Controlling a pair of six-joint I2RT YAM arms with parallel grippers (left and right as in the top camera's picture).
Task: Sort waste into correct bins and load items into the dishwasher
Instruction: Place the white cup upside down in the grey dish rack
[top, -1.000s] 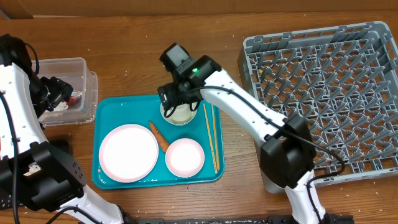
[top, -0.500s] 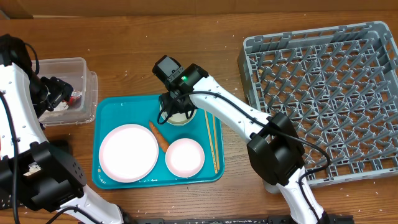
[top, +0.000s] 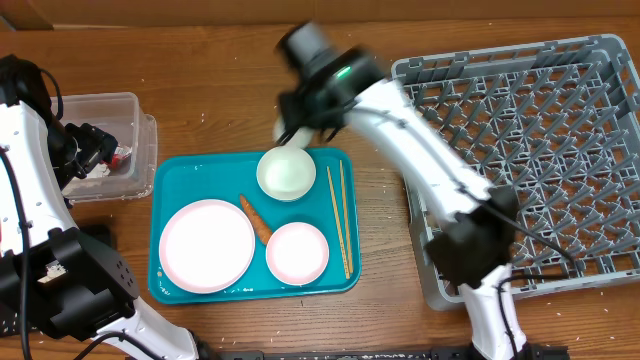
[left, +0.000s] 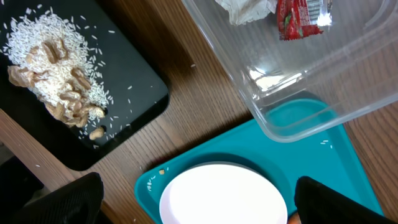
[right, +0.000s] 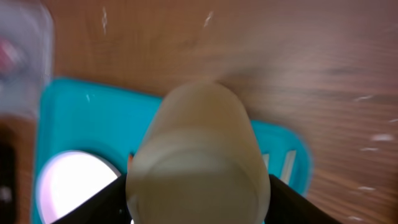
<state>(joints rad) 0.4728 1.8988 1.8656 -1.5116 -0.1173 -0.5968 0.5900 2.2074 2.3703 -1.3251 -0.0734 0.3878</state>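
Observation:
My right gripper (top: 298, 112) is shut on a cream cup (top: 282, 128) and holds it in the air over the table, just beyond the far edge of the teal tray (top: 175, 175). In the right wrist view the cup (right: 196, 155) fills the space between the fingers (right: 199, 202), blurred. On the tray lie a pale bowl (top: 287, 173), a large white plate (top: 207, 245), a small pink bowl (top: 297, 252), a carrot piece (top: 256, 218) and chopsticks (top: 340, 220). My left gripper (top: 92, 150) is open and empty by the clear bin (top: 120, 105).
The grey dish rack (top: 530, 150) fills the right side. The left wrist view shows the clear bin (left: 323, 81) holding a red wrapper (left: 301, 15) and crumpled paper, a black tray (left: 134, 93) with rice and food scraps, and the plate (left: 224, 196) between the open fingers (left: 199, 198).
My right gripper has lifted the cream cup out of the pale bowl and swung up and toward the back, slightly right. The bowl stays on the tray. The left arm has not moved.

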